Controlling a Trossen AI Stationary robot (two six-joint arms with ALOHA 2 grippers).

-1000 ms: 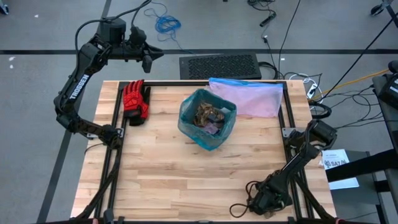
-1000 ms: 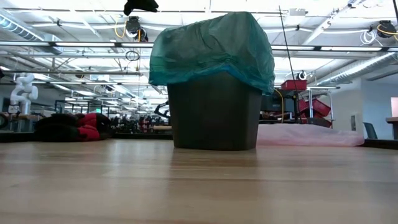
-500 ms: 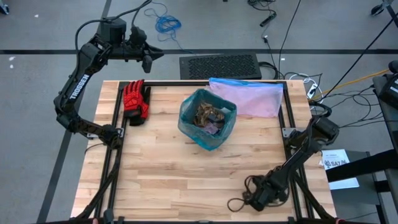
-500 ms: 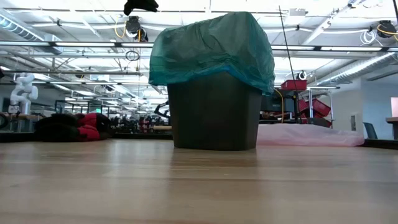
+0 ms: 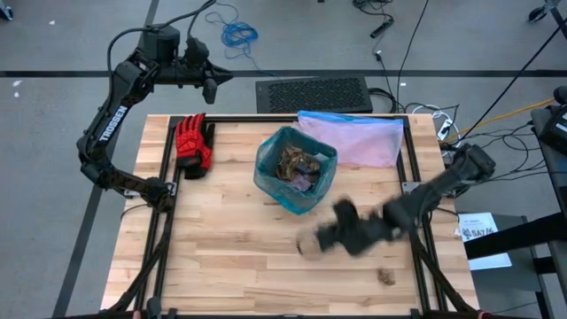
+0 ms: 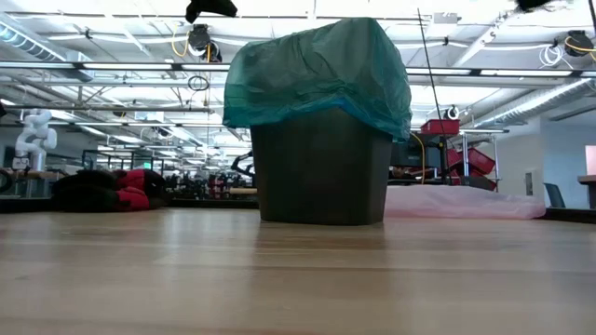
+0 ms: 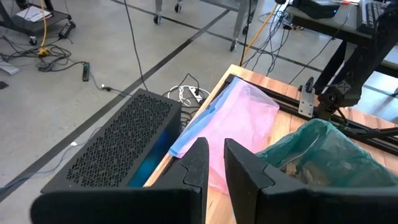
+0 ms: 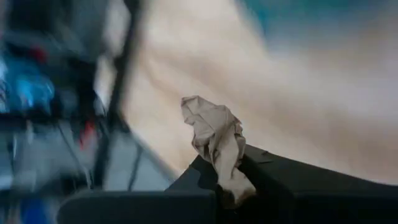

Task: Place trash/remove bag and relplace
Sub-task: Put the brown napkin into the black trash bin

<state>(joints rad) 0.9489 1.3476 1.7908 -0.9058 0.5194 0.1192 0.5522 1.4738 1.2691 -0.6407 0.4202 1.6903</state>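
Observation:
The dark bin stands mid-table with the teal-green bag (image 5: 295, 168) (image 6: 321, 74) pulled over its rim and trash inside. My right gripper (image 5: 310, 244) (image 8: 233, 186), blurred, hangs over the table just near-right of the bin, shut on a crumpled brown paper wad (image 8: 214, 134). A second brown scrap (image 5: 386, 276) lies on the table toward the near right corner. My left gripper (image 5: 213, 84) (image 7: 214, 168) is raised beyond the table's far left edge. Its fingers stand a narrow gap apart with nothing between them. My right gripper pinches the lower end of the paper wad (image 8: 235, 183) between its two fingers. The rest of the wad sticks out past the fingertips. It is lifted clear of the table.
A pale pink bag with a blue edge (image 5: 350, 137) (image 7: 236, 130) lies flat at the far right of the table. Red and black gloves (image 5: 192, 146) lie at the far left. A black mesh-topped box (image 5: 314, 93) sits beyond the far edge. Black frame rails border the tabletop.
My right gripper has swung up from the table's near right corner, toward the left and far side, ending close to the bin. It has turned as it went. It now carries a pale paper wad above the table, and one brown scrap stays behind near that corner.

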